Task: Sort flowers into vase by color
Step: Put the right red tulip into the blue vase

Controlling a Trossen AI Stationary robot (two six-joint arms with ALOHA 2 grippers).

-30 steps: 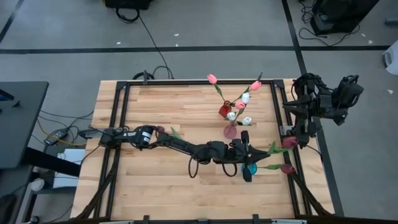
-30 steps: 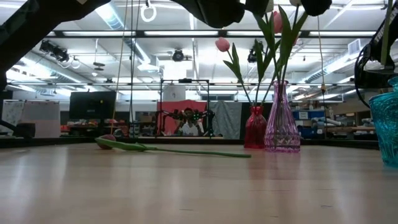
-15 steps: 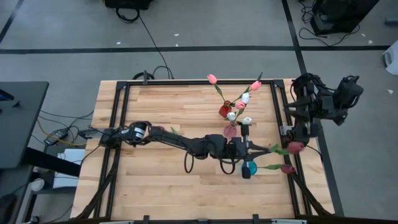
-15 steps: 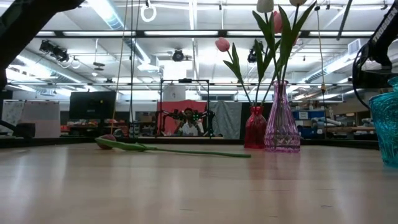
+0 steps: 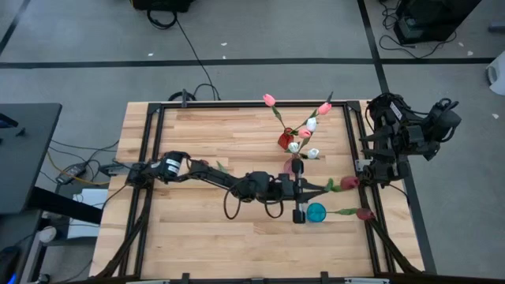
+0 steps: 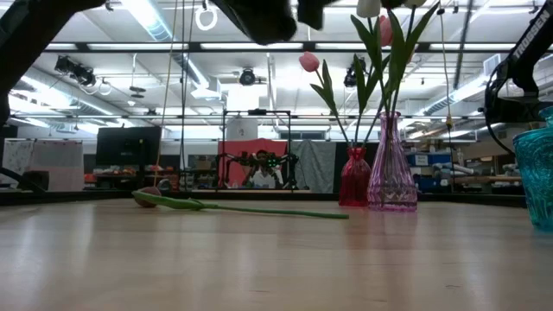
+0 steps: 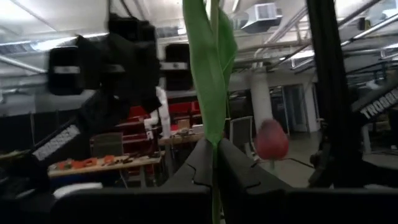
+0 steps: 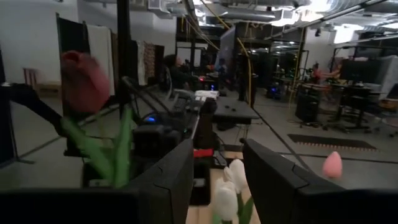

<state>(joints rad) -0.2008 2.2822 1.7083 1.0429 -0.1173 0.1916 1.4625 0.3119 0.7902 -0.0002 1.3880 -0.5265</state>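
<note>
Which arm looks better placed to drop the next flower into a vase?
Left. The left gripper is shut on a dark red tulip by the stem, right beside the teal vase. The right gripper is open, empty, at the table edge.

Pale wooden plank tabletop in a black metal frame — standing on grey concrete floor marked with dark lines. Beyond: workshop hall, long ceiling strip lights, black monitor, red partition panel — distant.

High view looks straight down; low view sits level at table height; both share the vases toward 2 o'clock.
</note>
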